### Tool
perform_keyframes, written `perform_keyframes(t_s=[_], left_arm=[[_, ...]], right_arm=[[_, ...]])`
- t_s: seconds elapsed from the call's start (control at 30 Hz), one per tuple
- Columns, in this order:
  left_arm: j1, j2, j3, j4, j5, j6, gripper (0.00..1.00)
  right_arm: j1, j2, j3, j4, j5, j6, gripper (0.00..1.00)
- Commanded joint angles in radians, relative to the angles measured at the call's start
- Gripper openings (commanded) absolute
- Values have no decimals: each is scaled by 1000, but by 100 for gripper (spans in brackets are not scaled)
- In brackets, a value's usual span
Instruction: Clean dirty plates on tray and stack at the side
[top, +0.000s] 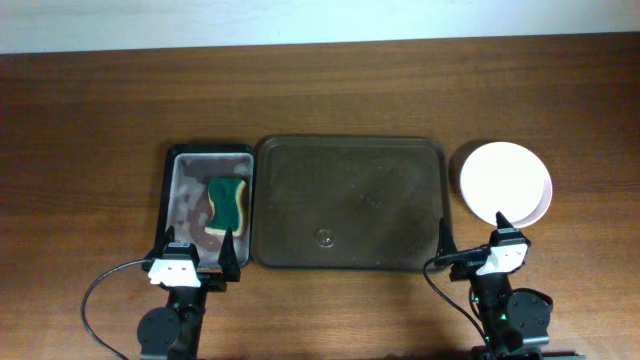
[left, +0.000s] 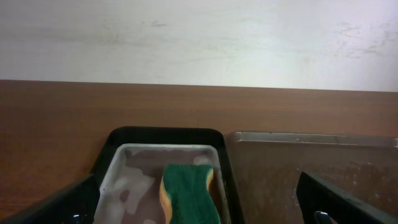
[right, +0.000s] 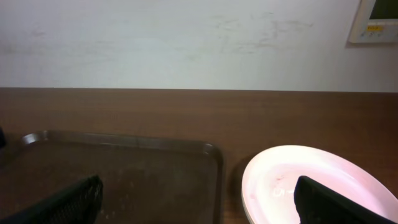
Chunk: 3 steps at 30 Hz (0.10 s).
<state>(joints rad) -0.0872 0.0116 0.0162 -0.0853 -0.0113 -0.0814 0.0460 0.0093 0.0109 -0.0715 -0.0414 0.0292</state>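
Observation:
The large dark brown tray (top: 348, 200) lies at the table's middle with no plates on it; it also shows in the left wrist view (left: 323, 165) and the right wrist view (right: 124, 171). The plates (top: 505, 182) sit stacked to its right, a white one on top, also in the right wrist view (right: 311, 183). I cannot tell how many lie under it. My left gripper (top: 198, 252) is open and empty at the front edge, before the black tray. My right gripper (top: 473, 238) is open and empty, near the plates' front edge.
A smaller black tray (top: 182, 200) with a greyish wet inside stands left of the brown tray and holds a green and yellow sponge (top: 229, 203), also in the left wrist view (left: 189, 193). A pale wall rises behind the table.

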Motion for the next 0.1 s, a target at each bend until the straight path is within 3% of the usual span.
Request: perform_keyframes(t_s=[0.0, 0.07], left_arm=[[5, -6, -7, 2, 14, 19, 99], [5, -6, -7, 2, 14, 19, 99]], right_arm=[[7, -6, -5, -4, 5, 5, 99], [7, -6, -5, -4, 5, 5, 99]])
